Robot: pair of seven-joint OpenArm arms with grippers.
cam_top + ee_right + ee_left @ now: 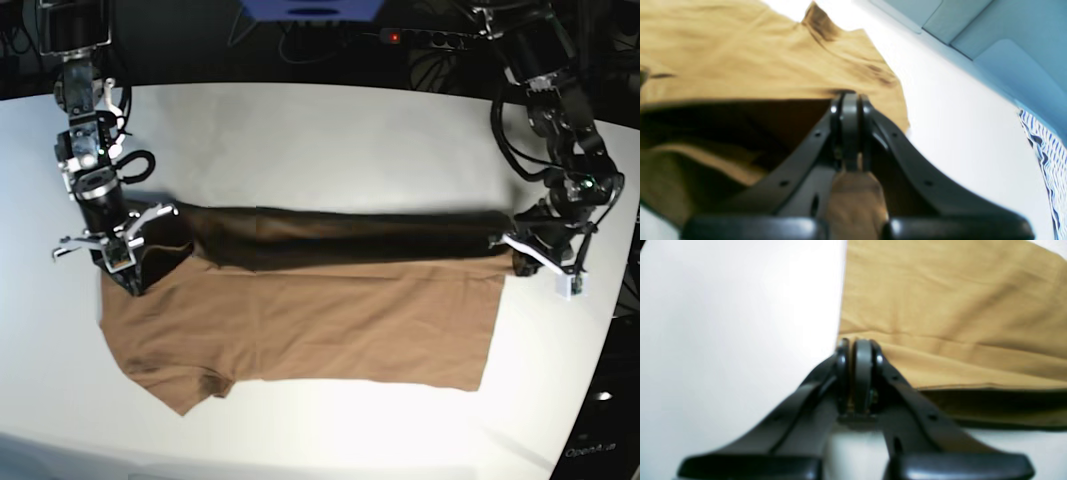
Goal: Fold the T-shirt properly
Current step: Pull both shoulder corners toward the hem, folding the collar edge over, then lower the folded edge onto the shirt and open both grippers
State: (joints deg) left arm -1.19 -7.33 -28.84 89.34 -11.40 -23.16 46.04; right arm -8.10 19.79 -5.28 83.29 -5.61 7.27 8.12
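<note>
The brown T-shirt [320, 320] lies lengthwise across the white table [330, 130], with one sleeve [190, 385] at the near left. Its far long edge is raised off the table and stretched between both grippers, and a dark shadowed band of cloth [340, 238] hangs under it. My left gripper [517, 250], on the right of the base view, is shut on the shirt's corner [853, 350]; the tan cloth [940, 306] spreads beyond it. My right gripper [125, 268] is shut on the other end [848, 100]. A strip of T-shirt [740, 50] shows pinched between its fingers.
A power strip [420, 37] with a red light and a blue object [310, 10] sit behind the table's far edge. In the right wrist view, a blue-and-white striped thing [1047, 156] and pale blue panels [1007, 40] lie past the table's edge.
</note>
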